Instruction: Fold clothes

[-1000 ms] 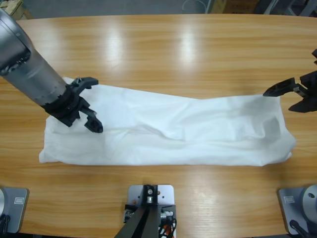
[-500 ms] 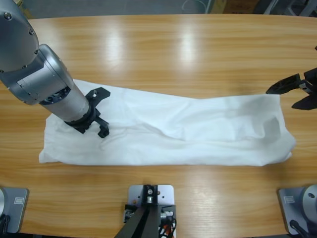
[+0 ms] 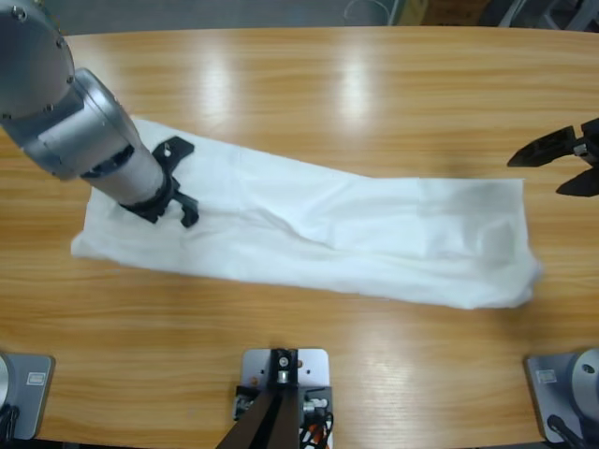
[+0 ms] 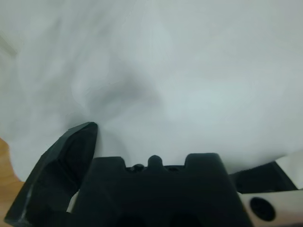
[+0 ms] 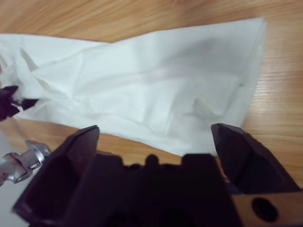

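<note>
Since a moment ago my left tool, open and pressing on the shirt, has dragged it; right tool open; folding half-done.

The T-shirt has slewed — left end up.

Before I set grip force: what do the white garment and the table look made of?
The T-shirt looks like soft, matte woven or knit fabric, probably cotton: it creases and drapes limply. The table looks like wood or wood veneer with a glossy finish: visible grain lines and bright light reflections. The left pincer appears hard black plastic.
</note>
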